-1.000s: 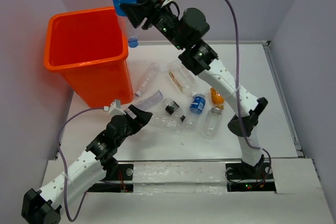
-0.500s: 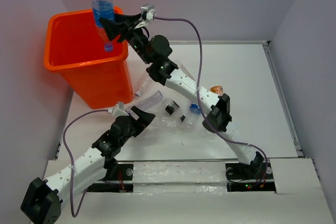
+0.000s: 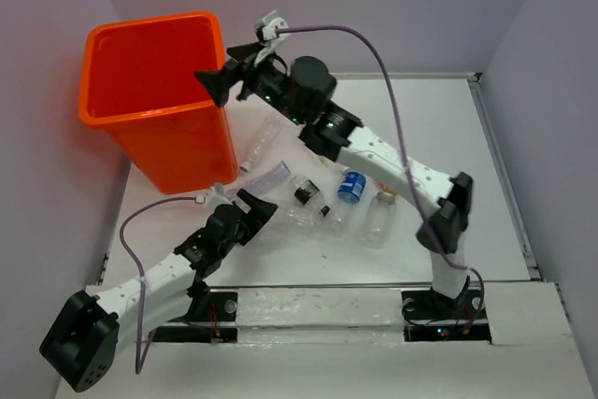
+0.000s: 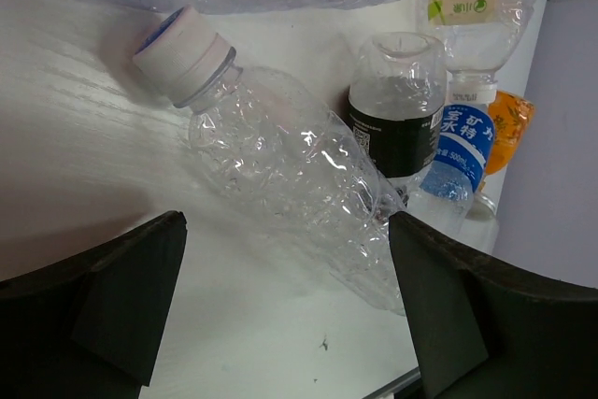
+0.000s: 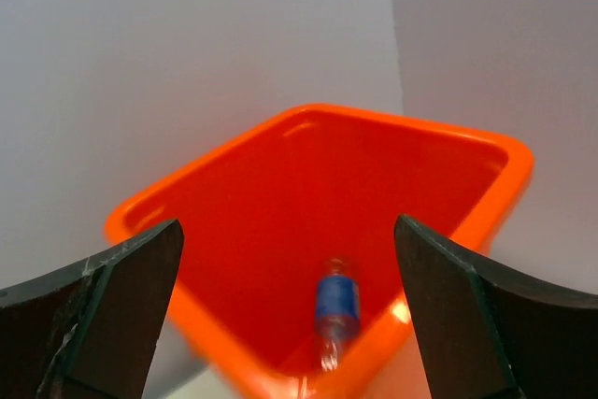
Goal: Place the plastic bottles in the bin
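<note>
The orange bin (image 3: pixel 149 123) gapes below the right gripper (image 5: pixel 288 226), whose fingers are wide and empty, with a blue-labelled bottle (image 5: pixel 334 310) inside, seen between them. The left gripper (image 4: pixel 288 221), equally wide, flanks a crushed clear bottle (image 4: pixel 280 165), seemingly lined up to grasp it.

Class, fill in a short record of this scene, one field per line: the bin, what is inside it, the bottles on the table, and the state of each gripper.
bin: orange, upright, at the far left of the table
inside it: one blue-labelled bottle
on the table: several clear bottles lying in a cluster to the right of the bin
right gripper: open, empty, at the bin's right rim, facing into it
left gripper: open, low over the table, facing a white-capped clear bottle that lies there, not gripped
</note>
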You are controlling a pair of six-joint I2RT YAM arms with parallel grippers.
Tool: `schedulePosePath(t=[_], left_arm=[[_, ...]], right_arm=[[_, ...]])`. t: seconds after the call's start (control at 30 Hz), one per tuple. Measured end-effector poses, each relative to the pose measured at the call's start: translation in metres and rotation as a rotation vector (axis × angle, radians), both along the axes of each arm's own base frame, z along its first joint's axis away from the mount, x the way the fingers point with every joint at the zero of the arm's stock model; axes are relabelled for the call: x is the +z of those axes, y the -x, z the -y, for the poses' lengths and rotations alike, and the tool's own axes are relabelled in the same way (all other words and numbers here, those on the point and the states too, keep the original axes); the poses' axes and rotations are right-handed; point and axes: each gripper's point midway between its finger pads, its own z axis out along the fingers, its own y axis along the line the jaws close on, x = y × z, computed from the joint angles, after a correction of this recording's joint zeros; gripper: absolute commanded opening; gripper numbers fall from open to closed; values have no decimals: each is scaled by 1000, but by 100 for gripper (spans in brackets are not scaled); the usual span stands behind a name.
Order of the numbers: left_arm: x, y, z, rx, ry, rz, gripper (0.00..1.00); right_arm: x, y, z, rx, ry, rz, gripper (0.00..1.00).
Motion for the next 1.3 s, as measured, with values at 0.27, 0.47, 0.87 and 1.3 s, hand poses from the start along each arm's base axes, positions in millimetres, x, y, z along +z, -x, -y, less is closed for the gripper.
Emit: schedulePosePath(t=[0.27, 0.47, 0.87, 1.3], left_arm=[[-7, -13, -3, 73, -23, -12, 99], [-9, -27, 4, 105, -41, -37, 99], [-18, -38, 12, 150, -60, -58, 58], [-3, -9, 25, 66, -88, -25, 40]], right_arm=[[44, 98, 185, -87, -29, 54, 99], [-62, 119, 228, -124, 71, -86, 99], [-322, 122, 288, -422, 439, -699, 100], [-362, 102, 396, -887, 359, -875, 100]])
